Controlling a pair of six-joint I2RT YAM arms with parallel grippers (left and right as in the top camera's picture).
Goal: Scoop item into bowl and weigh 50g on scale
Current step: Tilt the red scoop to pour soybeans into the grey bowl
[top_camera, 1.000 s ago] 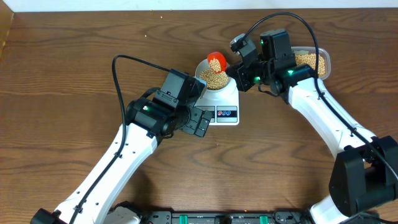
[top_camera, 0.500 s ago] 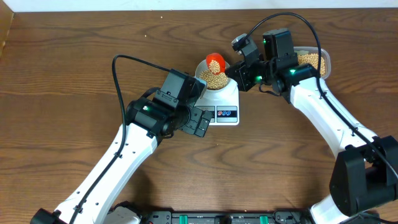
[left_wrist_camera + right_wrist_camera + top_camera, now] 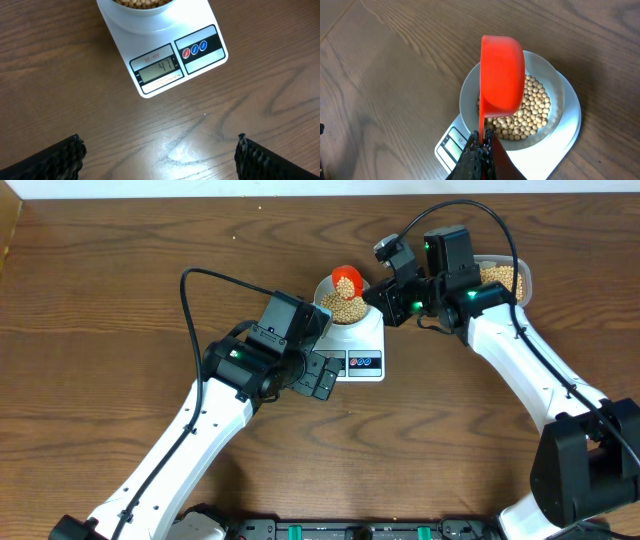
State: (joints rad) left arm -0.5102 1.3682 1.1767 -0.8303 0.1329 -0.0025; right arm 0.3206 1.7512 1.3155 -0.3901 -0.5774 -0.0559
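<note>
The left pincer (image 3: 160, 157) hangs wide and empty above the table (image 3: 60, 95), gripping nothing. Just ahead of its fingertips lies the scale (image 3: 200, 62), its display turned toward that pincer. The display reads what looks like 47, though the last digit is not sharp. If that is right, the weighing is nearly done. What is left is a small top-up, a few beans at a time, so as not to overshoot fifty.

Beyond the display, on the scale's platform, stands the bowl (image 3: 468, 95), roughly half filled with beans (image 3: 532, 107).

The right pincer (image 3: 482, 142) is clamped tight on the thin handle of a red scoop (image 3: 501, 70). Directly in front of this pincer, the scoop's cup hangs over the bowl, tipped so that its back faces the wrist camera. From overhead, beans can be seen inside it.

Behind the right pincer, on the side away from the bowl, sits a clear tub (image 3: 524, 278) holding the stock of beans, partly hidden by the arm.
</note>
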